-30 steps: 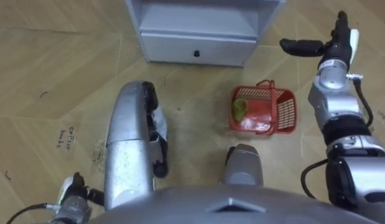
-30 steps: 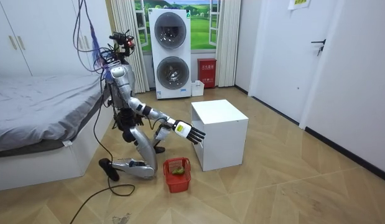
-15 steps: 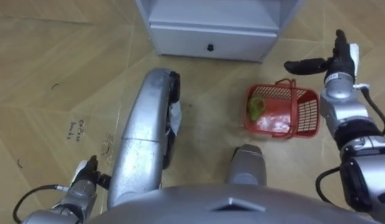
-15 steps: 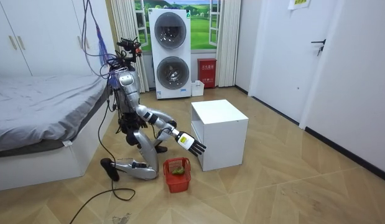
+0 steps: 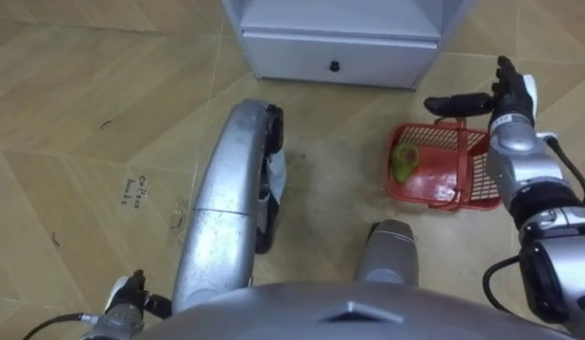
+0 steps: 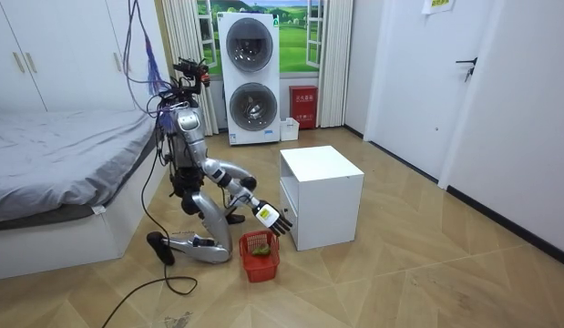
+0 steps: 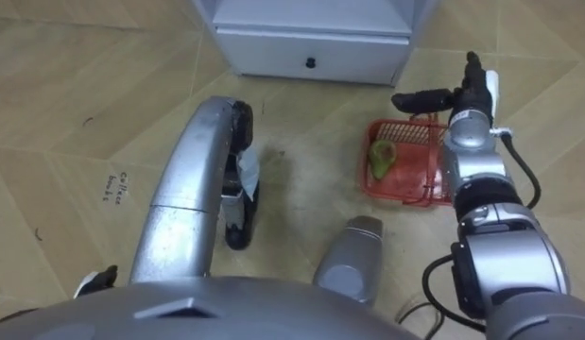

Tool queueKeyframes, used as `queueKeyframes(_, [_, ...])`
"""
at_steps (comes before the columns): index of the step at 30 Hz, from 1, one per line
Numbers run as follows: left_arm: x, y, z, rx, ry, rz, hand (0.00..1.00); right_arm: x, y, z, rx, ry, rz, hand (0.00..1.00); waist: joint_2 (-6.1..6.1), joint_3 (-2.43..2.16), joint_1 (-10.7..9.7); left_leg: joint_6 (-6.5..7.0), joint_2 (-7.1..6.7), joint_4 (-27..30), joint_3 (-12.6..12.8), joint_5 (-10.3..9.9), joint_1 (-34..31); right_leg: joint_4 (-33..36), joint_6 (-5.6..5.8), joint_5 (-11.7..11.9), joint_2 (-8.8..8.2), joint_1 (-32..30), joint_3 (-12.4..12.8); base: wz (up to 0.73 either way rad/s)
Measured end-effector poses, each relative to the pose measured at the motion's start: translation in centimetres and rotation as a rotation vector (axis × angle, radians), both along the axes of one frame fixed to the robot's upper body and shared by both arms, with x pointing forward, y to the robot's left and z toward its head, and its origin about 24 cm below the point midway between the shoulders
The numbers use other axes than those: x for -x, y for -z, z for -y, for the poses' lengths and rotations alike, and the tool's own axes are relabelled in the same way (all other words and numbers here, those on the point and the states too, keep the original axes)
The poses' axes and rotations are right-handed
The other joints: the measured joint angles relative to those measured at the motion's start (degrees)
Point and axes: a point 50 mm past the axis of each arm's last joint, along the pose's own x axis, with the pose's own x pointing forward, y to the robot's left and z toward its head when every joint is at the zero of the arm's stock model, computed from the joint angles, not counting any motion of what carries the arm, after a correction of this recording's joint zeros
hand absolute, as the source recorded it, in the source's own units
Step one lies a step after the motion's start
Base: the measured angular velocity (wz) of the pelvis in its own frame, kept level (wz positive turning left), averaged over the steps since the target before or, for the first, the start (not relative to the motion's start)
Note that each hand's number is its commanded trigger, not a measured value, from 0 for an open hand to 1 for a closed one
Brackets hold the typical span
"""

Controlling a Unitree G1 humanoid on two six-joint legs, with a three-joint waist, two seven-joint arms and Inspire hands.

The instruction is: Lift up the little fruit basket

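Fingers of the right hand (image 5: 505,94) were straight and spread, thumb out, hovering just above the red fruit basket (image 5: 467,175) and holding nothing. It sat on the floor before the white cabinet (image 5: 339,42), a green fruit (image 5: 404,161) inside, not yet grasped or lifted. Its handle seemed upright. The left hand (image 5: 122,300) was largely cut off at the lower corner.

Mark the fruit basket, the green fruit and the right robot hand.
fruit basket (image 5: 473,170): left eye view, mesh side wall.
green fruit (image 5: 404,161): left eye view, its middle.
right robot hand (image 5: 508,98): left eye view, base of fingers.
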Motion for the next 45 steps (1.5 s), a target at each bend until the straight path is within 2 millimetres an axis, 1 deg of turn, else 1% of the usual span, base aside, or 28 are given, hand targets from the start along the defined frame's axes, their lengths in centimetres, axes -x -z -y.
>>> queueKeyframes(3, [-0.3, 0.0, 0.2, 0.007, -0.007, 0.010, 0.00, 0.2, 0.2, 0.0, -0.004, 0.005, -0.012, 0.00, 0.21, -0.03, 0.01, -0.11, 0.04, 0.02, 0.03, 0.06, -0.44, 0.23, 0.00, 0.00, 0.11, -0.76, 0.82, -0.08])
queueKeyframes(8, [-0.7, 0.0, 0.4, 0.015, 0.010, 0.023, 0.00, 0.7, 0.8, 0.1, -0.010, 0.011, -0.045, 0.00, 0.53, -0.03, 0.04, -0.11, 0.04, 0.02, 0.13, 0.06, -0.46, 0.18, 0.00, 0.00, 0.00, -0.86, 0.75, 0.00])
queueKeyframes(11, [-0.9, 0.1, 0.7, 0.021, 0.030, 0.026, 0.00, 1.4, 1.3, 0.4, -0.024, 0.042, -0.075, 0.00, 0.84, -0.01, 0.62, -0.11, 0.05, 0.01, 0.13, 0.05, -0.44, 0.29, 0.00, 0.00, 0.03, -0.75, 0.63, 0.00])
queueKeyframes(13, [-0.9, 0.2, 1.1, 0.029, 0.048, 0.022, 0.00, 2.1, 1.9, 0.8, -0.040, 0.077, -0.104, 0.00, 1.41, 0.08, 0.89, -0.12, 0.05, -0.02, 0.37, 0.05, -0.53, 0.51, 0.00, 0.00, -0.10, -0.87, 0.69, 0.00])
queueKeyframes(15, [-1.0, 0.2, 1.3, 0.034, 0.049, 0.022, 0.00, 2.4, 2.1, 0.9, -0.047, 0.091, -0.118, 0.00, 1.66, -0.01, 0.92, -0.12, 0.07, -0.11, 0.53, 0.05, -0.95, 0.87, 0.00, 0.00, -0.10, -1.50, 0.94, 0.00])
queueKeyframes(16, [-1.1, 0.2, 1.3, 0.035, 0.051, 0.024, 0.00, 2.6, 2.2, 0.9, -0.050, 0.098, -0.125, 0.00, 1.78, 0.06, 0.94, -0.15, 0.08, -0.17, 0.57, 0.07, -1.14, 1.03, 0.00, 0.00, -0.09, -1.81, 1.01, 0.00])
queueKeyframes(22, [-1.1, 0.4, 1.8, 0.048, 0.042, 0.022, 0.00, 4.1, 3.2, 1.5, -0.062, 0.146, -0.183, 0.00, 1.91, 0.09, 1.09, -0.17, 0.10, -0.18, 0.66, 0.08, -1.17, 1.02, 0.00, 0.00, -0.01, -1.96, 1.14, 0.00])
queueKeyframes(27, [-1.0, 0.4, 1.8, 0.051, 0.034, 0.022, 0.00, 4.7, 3.6, 1.7, -0.065, 0.167, -0.208, 0.00, 1.92, 0.09, 1.10, -0.17, 0.09, -0.26, 0.74, 0.07, -1.19, 1.04, 0.00, 0.00, -0.06, -2.21, 1.39, 0.00])
queueKeyframes(28, [-1.0, 0.4, 1.9, 0.051, 0.035, 0.022, 0.00, 4.8, 3.6, 1.7, -0.065, 0.169, -0.212, 0.37, 1.87, 0.12, 1.10, -0.17, 0.09, -0.30, 0.79, 0.08, -1.19, 1.05, 0.00, 0.00, -0.09, -2.31, 1.48, 0.00])
queueKeyframes(29, [-1.0, 0.4, 1.9, 0.052, 0.037, 0.021, 0.00, 4.9, 3.6, 1.7, -0.065, 0.169, -0.213, 0.78, 1.86, 0.12, 1.10, -0.17, 0.09, -0.31, 0.79, 0.08, -1.19, 1.06, 0.00, 0.00, -0.09, -2.35, 1.53, 0.00])
queueKeyframes(30, [-1.0, 0.4, 1.9, 0.052, 0.041, 0.019, 0.00, 4.9, 3.7, 1.7, -0.063, 0.165, -0.216, 1.00, 1.86, 0.12, 1.09, -0.18, 0.09, -0.32, 0.79, 0.08, -1.19, 1.07, 0.00, 0.00, -0.08, -2.43, 1.65, 0.00])
queueKeyframes(45, [-0.9, 0.5, 2.1, 0.065, 0.057, 0.011, 0.00, 5.1, 4.0, 1.4, -0.089, 0.140, -0.237, 1.00, 1.86, 0.12, 1.11, -0.23, 0.09, -0.32, 0.77, 0.10, -1.19, 1.07, 0.01, -0.01, 0.00, -2.50, 1.69, 0.00])
